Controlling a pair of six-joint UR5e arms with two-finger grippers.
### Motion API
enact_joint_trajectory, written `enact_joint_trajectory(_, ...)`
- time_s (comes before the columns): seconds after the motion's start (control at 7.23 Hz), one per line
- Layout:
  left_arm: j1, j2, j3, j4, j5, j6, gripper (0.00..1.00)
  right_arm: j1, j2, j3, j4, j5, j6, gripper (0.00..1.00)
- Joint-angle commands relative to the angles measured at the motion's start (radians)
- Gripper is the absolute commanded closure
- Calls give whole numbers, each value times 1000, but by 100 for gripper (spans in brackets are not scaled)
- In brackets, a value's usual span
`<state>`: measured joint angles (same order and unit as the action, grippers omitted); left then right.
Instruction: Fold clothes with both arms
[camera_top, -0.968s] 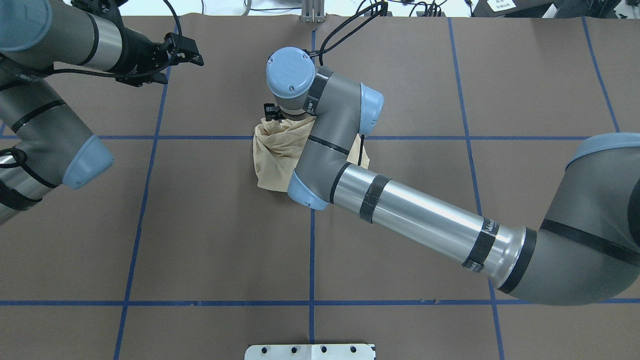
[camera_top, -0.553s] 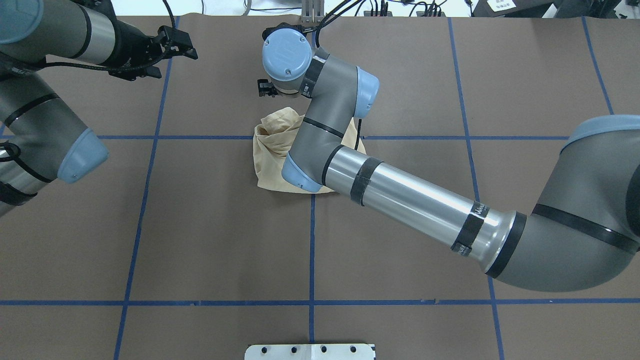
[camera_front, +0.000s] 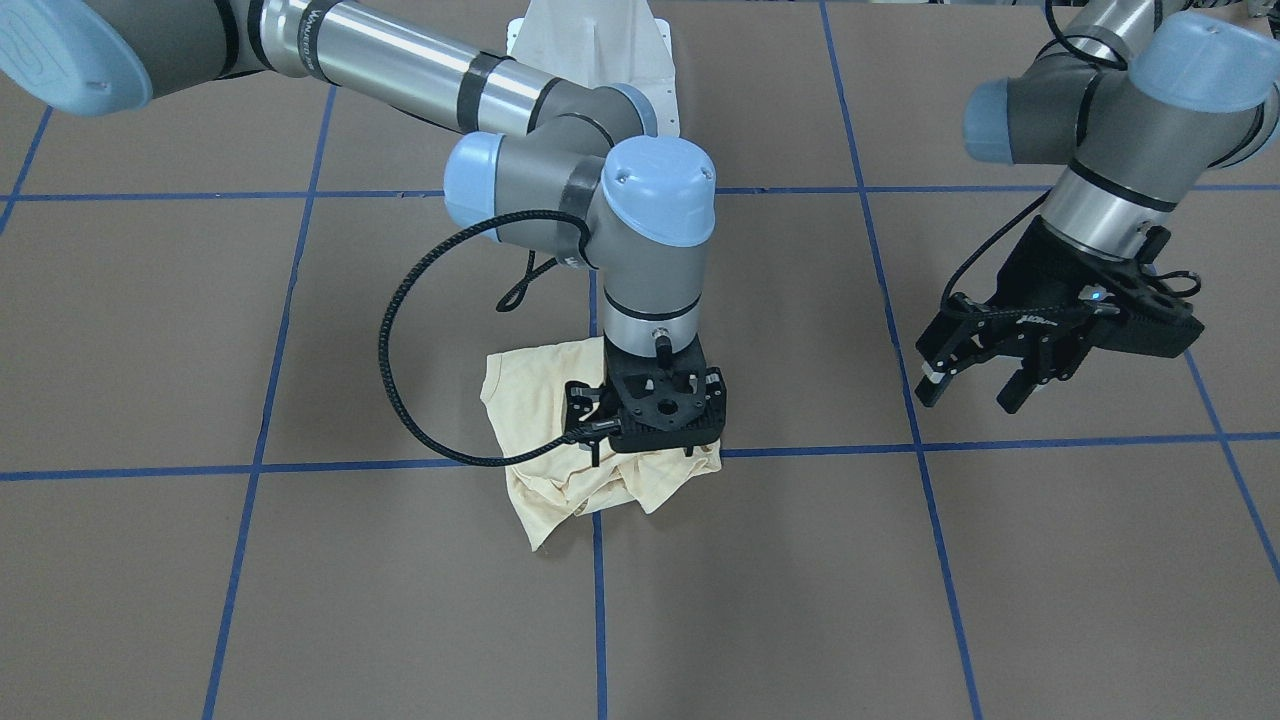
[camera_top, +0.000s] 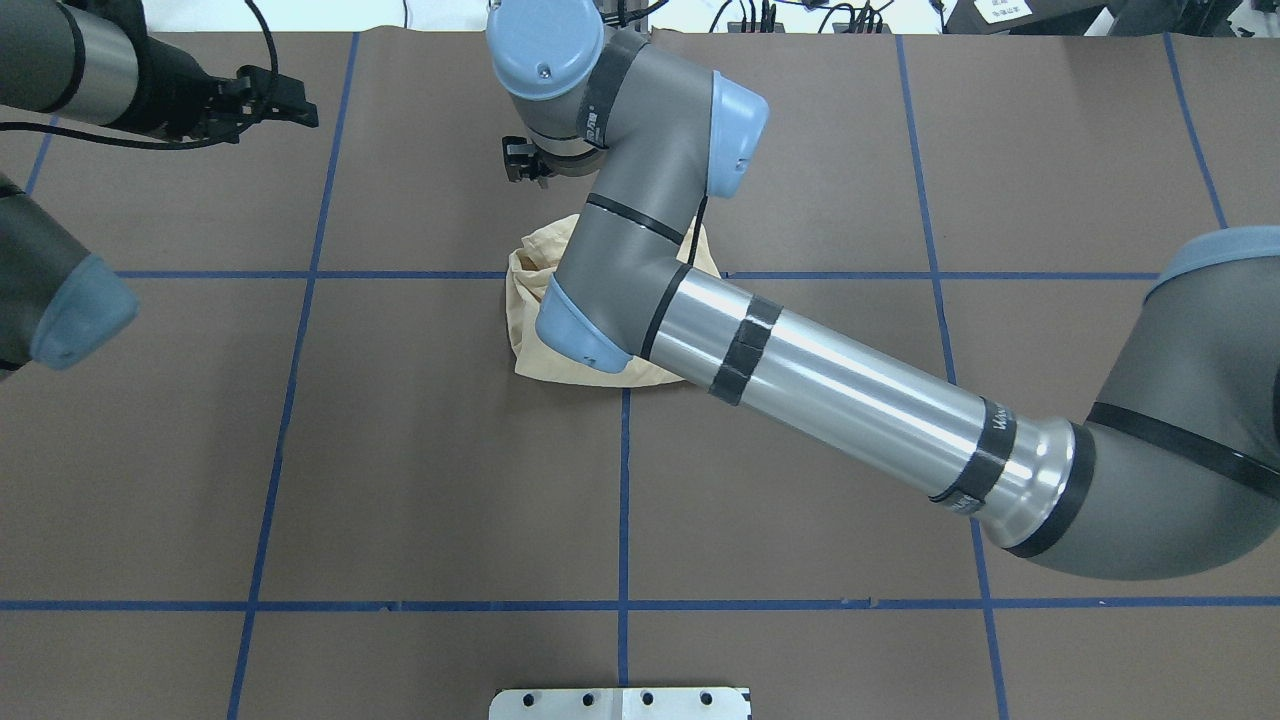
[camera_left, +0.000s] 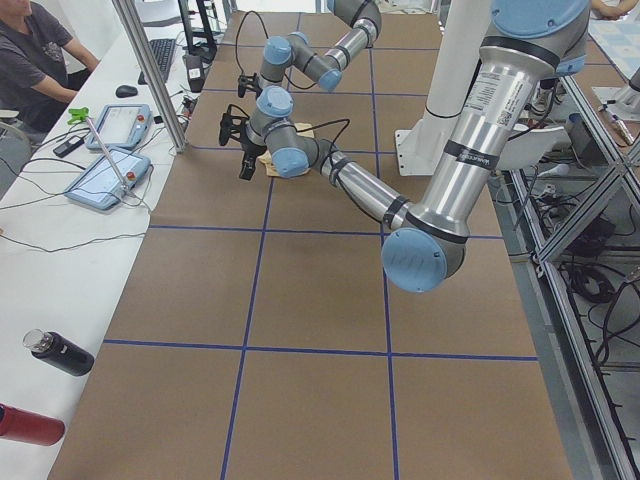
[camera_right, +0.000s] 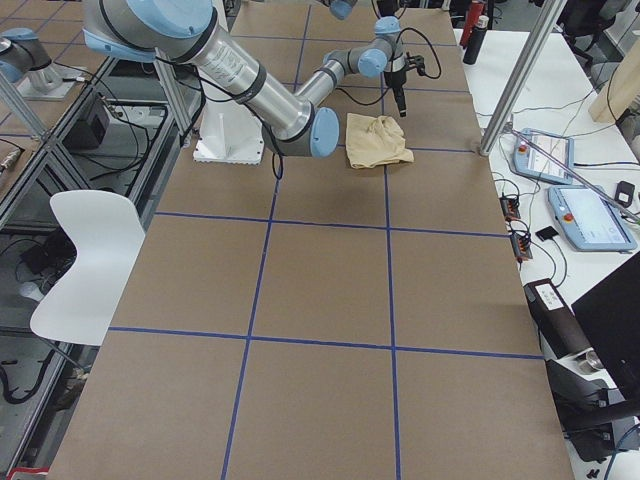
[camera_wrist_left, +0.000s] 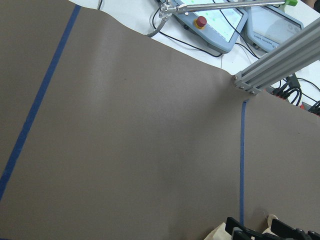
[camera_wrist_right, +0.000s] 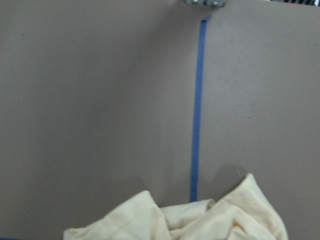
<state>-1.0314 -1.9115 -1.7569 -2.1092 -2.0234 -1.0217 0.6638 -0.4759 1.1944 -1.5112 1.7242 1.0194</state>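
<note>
The clothes are one cream-yellow shirt (camera_top: 527, 322), lying crumpled in a heap at the table's centre, where two blue tape lines cross. It also shows in the front view (camera_front: 560, 480) and in the right wrist view (camera_wrist_right: 200, 220). My right arm (camera_top: 850, 400) reaches over it. The right gripper (camera_front: 642, 448) hangs above the heap's far edge, open and holding nothing. The left gripper (camera_front: 972, 390) is open and empty in the air, well off to the robot's left, and appears near the far left corner in the overhead view (camera_top: 295, 108). No print or label is visible.
Brown paper with a blue tape grid (camera_top: 622, 500) covers the table. The white pedestal base (camera_top: 620, 703) sits at the near edge. An aluminium post (camera_wrist_left: 280, 55) and teach pendants (camera_right: 545, 155) stand along the far side. A seated person (camera_left: 40, 50) and bottles (camera_left: 60, 352) are beside the table.
The right gripper has lifted off the shirt's far edge, leaving the heap on the table. The left gripper has drawn back to the left.
</note>
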Motion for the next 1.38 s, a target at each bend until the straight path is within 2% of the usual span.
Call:
enact_joint_trajectory(0.0, -35, 99, -44, -15, -8, 152, 0, 98, -216, 237, -55, 125, -48, 0)
enact_joint_trajectory(0.14, -65, 100, -23, -9, 14, 158, 0, 162, -315, 323, -82, 193, -114, 0)
enact_joint_trajectory(0.41, -96, 123, -30, -15, 17, 201, 0, 276, -470, 455, -130, 210, -307, 0)
enact_joint_trajectory(0.69, -131, 184, -33, -21, 14, 401, 0, 414, -600, 511, -121, 312, -484, 0)
enact_joint_trajectory(0.83, -133, 204, -33, -38, 15, 410, 0, 413, -666, 548, -115, 301, -539, 0)
enact_joint_trajectory(0.97, -127, 203, -1, -52, 52, 413, 0, 440, -693, 544, -118, 301, -541, 0)
enact_joint_trajectory(1.24, -137, 245, -13, -42, 42, 426, 0, 453, -804, 551, -96, 263, -535, 0)
